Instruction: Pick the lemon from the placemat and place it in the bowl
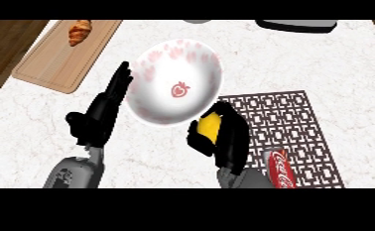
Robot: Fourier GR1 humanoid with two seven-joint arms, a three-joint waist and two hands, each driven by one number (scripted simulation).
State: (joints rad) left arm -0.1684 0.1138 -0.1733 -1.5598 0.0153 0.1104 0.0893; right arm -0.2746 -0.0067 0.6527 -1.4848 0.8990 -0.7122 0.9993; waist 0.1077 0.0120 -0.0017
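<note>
I see one lemon [210,124] clasped in my right hand [228,138], at the bowl [176,82] rim's lower right, over the placemat [293,121] edge. Left hand [102,111] flat, fingers straight, just beside the bowl's left rim. One can [281,169], one croissant [80,31] on one board [51,61].
</note>
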